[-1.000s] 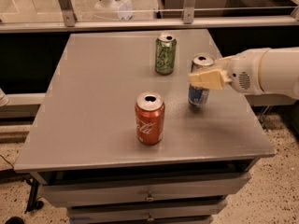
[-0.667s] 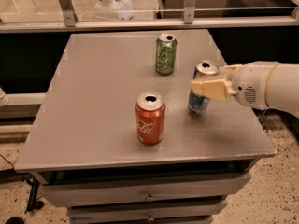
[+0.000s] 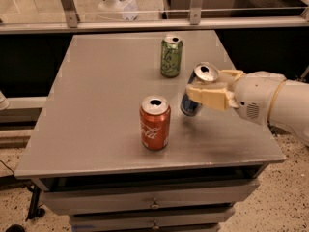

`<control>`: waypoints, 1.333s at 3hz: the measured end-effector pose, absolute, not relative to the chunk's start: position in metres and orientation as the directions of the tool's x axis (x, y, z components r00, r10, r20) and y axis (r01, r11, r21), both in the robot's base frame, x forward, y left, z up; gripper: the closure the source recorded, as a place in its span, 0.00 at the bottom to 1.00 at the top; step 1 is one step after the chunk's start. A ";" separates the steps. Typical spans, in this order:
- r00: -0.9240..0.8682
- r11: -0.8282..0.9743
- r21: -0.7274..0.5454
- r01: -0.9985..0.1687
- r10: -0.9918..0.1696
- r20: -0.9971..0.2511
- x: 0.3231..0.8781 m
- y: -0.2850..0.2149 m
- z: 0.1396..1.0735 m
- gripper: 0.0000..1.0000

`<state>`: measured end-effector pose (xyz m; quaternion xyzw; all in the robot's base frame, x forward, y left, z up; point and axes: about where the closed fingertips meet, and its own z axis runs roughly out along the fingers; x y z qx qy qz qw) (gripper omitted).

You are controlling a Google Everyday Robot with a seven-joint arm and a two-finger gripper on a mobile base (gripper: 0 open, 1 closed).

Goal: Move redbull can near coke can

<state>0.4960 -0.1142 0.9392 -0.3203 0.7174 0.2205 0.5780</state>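
The redbull can (image 3: 193, 103), slim and blue with a silver top, is tilted, its top leaning right, just right of the coke can. My gripper (image 3: 210, 88) comes in from the right on a white arm and is shut on the redbull can, its cream fingers (image 3: 207, 94) across the can's upper half. The coke can (image 3: 155, 123), red with white script, stands upright on the grey table (image 3: 106, 81) near the front middle. A small gap separates the two cans.
A green can (image 3: 171, 56) stands upright toward the back of the table, behind the redbull can. The table's right edge lies under my arm. Drawers sit below the front edge. A glass barrier runs behind the table.
My gripper has carried the redbull can left and toward the front, closer to the coke can, and the can has tipped from upright to tilted.
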 end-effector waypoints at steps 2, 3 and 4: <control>-0.065 0.563 -0.086 -0.822 -0.243 -0.968 0.476 -0.105 0.931 1.00; -0.065 0.478 -0.078 -0.875 -0.275 -0.959 0.466 -0.105 0.919 1.00; -0.056 0.398 -0.070 -0.914 -0.297 -0.953 0.460 -0.098 0.912 0.83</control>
